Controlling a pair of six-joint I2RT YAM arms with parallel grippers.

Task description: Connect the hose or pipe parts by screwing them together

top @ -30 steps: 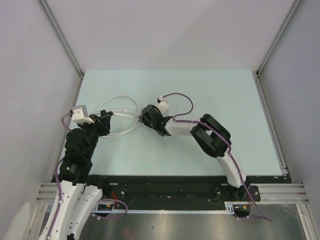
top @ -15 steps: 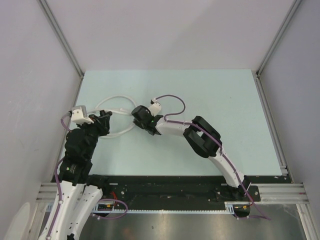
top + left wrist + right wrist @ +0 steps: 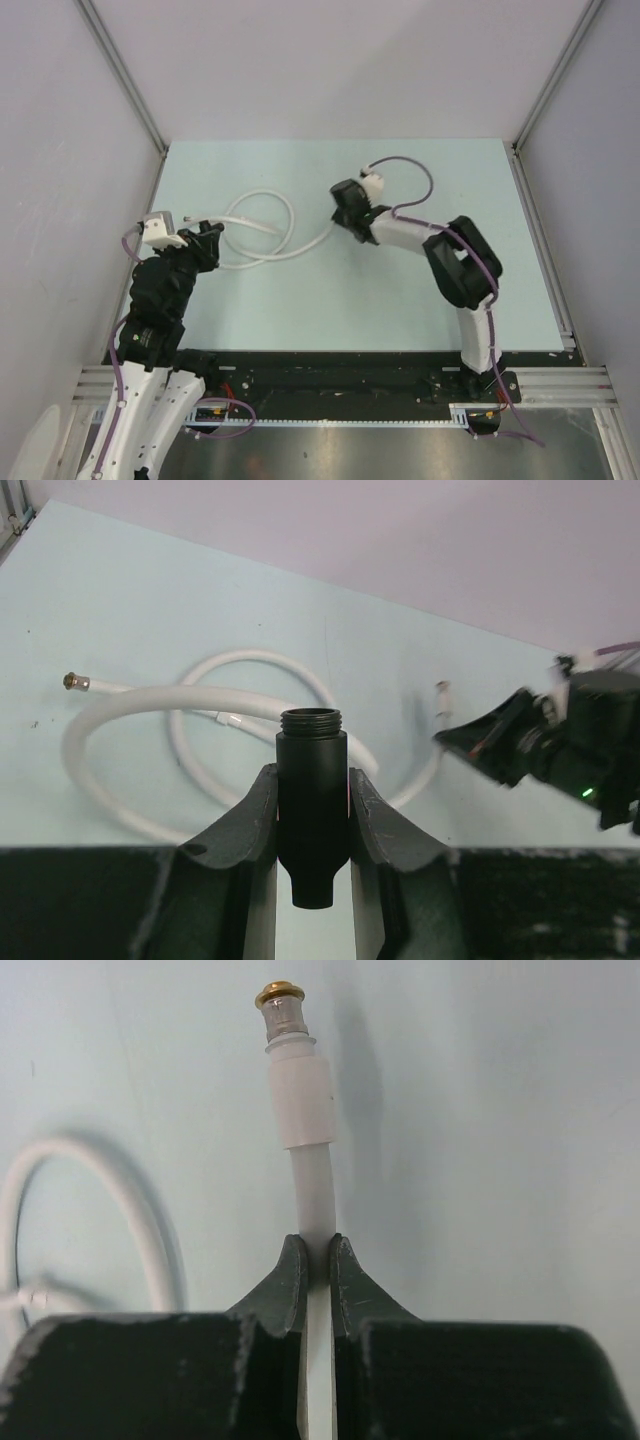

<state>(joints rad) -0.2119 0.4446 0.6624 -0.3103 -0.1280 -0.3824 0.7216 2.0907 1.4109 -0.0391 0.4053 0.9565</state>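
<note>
Partly out of sight
The white hose (image 3: pixel 311 1195) disappears between the fingers of the right gripper (image 3: pixel 318 1255); its loop runs off the left edge.

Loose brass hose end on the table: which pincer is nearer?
Left. The left pincer, holding the black fitting, is just beside the loose end. The right pincer is beyond the hose loops, clamped behind its other end.

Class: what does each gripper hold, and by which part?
Left gripper clamps the black threaded connector around its middle. Right gripper pinches the white hose just behind its end fitting.
</note>
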